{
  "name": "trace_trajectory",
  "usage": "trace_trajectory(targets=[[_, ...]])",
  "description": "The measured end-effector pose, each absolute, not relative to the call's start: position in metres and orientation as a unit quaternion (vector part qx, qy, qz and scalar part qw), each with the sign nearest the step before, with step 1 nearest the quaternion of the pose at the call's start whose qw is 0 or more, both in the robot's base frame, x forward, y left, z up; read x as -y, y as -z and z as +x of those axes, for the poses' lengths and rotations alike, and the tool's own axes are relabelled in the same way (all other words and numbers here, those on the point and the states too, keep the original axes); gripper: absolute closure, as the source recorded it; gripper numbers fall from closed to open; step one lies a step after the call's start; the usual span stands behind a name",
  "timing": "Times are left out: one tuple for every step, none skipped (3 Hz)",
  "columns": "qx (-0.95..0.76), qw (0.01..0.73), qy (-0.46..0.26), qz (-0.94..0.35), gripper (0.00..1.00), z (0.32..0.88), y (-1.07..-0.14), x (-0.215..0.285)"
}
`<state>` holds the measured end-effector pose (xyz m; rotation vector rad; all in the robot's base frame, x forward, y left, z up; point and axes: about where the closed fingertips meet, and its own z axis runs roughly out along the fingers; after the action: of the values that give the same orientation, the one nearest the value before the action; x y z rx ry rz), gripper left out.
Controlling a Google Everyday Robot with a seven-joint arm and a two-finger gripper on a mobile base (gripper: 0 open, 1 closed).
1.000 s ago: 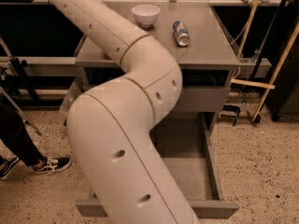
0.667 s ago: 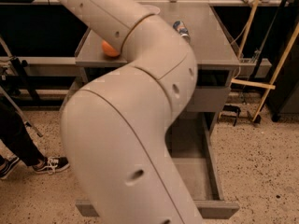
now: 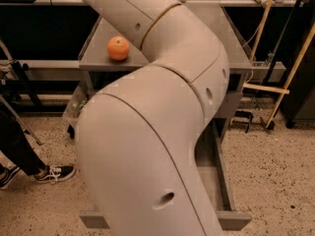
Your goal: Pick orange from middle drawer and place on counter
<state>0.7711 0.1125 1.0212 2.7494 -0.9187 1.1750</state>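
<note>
The orange [image 3: 118,48] sits on the counter [image 3: 98,58] near its front left corner, nothing touching it. The middle drawer [image 3: 224,181] stands pulled open below, and only its right wall and front rail show past my arm. My big cream arm [image 3: 162,132] fills the middle of the camera view and runs up and out of the top left. The gripper is out of view.
A person's leg and a black sneaker [image 3: 51,173] stand on the speckled floor at the left. Wooden poles [image 3: 290,68] lean at the right beside the cabinet. A dark shelf runs behind the counter. The white bowl and the drink can are hidden behind my arm.
My arm has swung to the right across the counter. It now hides the bowl and the can, and the orange shows in full on the counter's front left.
</note>
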Motion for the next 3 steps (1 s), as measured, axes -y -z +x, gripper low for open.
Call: trace_trajectory(targets=[[0.306, 0.045, -0.328, 0.893, 0.00, 0.788, -0.983, -0.052], [0.298, 0.066, -0.260, 0.916, 0.00, 0.815, -0.920, 0.034], [0.263, 0.047, -0.248, 0.931, 0.00, 0.834, -0.892, 0.030]])
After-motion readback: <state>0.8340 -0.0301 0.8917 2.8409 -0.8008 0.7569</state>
